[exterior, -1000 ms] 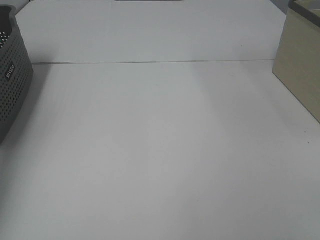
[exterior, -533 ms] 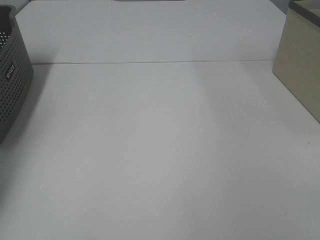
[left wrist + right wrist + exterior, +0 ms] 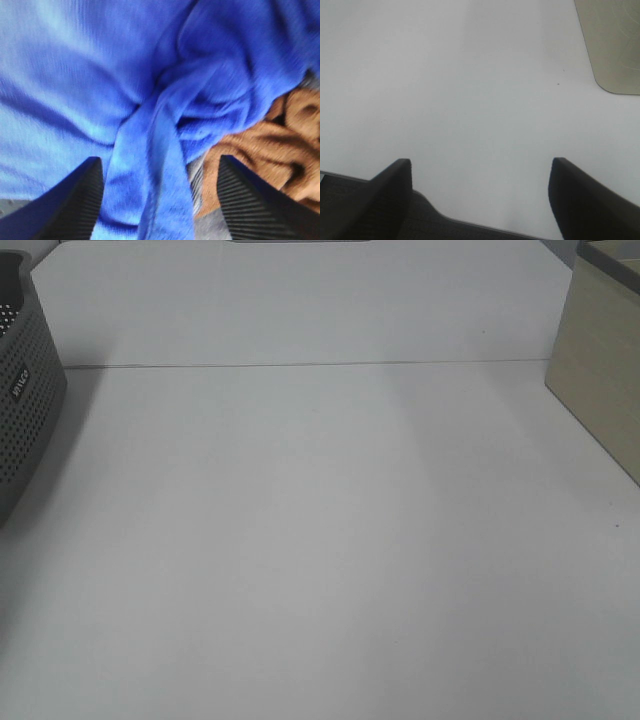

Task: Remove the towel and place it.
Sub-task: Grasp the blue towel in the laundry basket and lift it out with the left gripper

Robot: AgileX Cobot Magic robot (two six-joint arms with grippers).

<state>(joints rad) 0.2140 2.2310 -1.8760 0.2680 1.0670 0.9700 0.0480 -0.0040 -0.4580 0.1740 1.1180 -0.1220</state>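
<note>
Left wrist view has the left tool (image 3: 160,163) open, straddling a bunched ridge of the towel (image 3: 100,75) that lies against a brown cloth (image 3: 270,145), which a sloppy pinch could drag along, while the right tool (image 3: 480,161) gapes idle over the bench (image 3: 470,75).

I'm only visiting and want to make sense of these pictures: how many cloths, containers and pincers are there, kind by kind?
Cloths: 3 (royal-blue microfibre towel, orange-brown fuzzy cloth, grey cloth)
Containers: 2 (grey perforated plastic basket, beige box)
Pincers: 2 (left pincer, right pincer)
Total: 7
</note>
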